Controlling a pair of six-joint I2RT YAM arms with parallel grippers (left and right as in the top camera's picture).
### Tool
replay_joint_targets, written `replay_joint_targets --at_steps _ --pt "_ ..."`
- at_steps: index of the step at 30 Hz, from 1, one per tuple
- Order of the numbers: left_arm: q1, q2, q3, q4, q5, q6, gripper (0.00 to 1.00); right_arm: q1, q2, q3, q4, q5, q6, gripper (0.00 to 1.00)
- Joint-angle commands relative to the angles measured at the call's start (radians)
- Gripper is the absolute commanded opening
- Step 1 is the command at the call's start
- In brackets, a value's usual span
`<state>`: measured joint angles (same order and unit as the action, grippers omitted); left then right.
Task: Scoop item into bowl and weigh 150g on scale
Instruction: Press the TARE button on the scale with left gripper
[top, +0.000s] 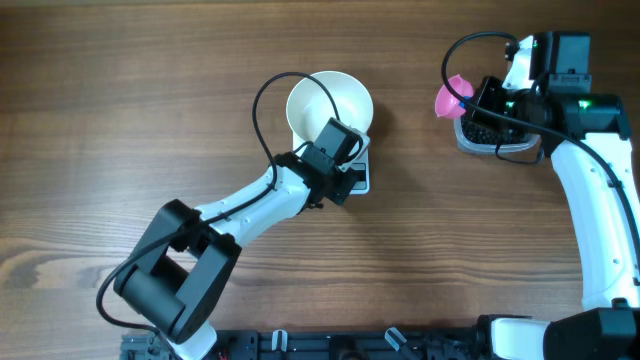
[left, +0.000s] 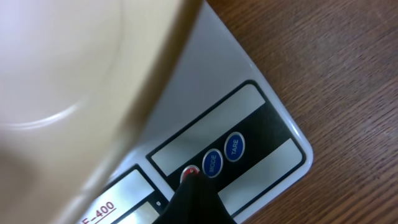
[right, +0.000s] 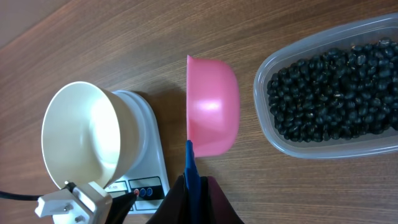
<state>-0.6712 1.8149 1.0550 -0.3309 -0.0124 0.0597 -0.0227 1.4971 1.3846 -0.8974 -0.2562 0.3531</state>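
Note:
The white bowl (top: 330, 105) stands on the white scale (top: 360, 180), and its inside (right: 81, 134) looks empty. My left gripper (left: 192, 182) is shut, its tip resting on the red button (left: 189, 171) of the scale's front panel (left: 261, 168), beside two blue buttons (left: 212, 163). My right gripper (right: 194, 186) is shut on the blue handle (right: 191, 165) of a pink scoop (right: 214, 106), held above the table between the scale and the tub. The item, small black beans (right: 329, 87), fills a clear plastic tub (right: 277, 140).
The clear tub (top: 497, 140) sits at the far right of the wooden table under my right arm (top: 600, 210). My left arm (top: 240, 210) stretches diagonally from the front left. A black cable (top: 262, 110) loops over the bowl's left side.

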Motion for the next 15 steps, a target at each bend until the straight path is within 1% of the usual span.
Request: replay_joint_targets --at_steps 1,15 --pt "0.001 0.01 -0.008 0.008 0.023 0.011 0.04 0.002 -0.011 0.016 0.001 0.018 -0.012 0.04" --pt "0.002 0.034 -0.008 0.028 0.022 0.011 0.04 0.002 -0.011 0.016 -0.005 0.018 -0.012 0.04"
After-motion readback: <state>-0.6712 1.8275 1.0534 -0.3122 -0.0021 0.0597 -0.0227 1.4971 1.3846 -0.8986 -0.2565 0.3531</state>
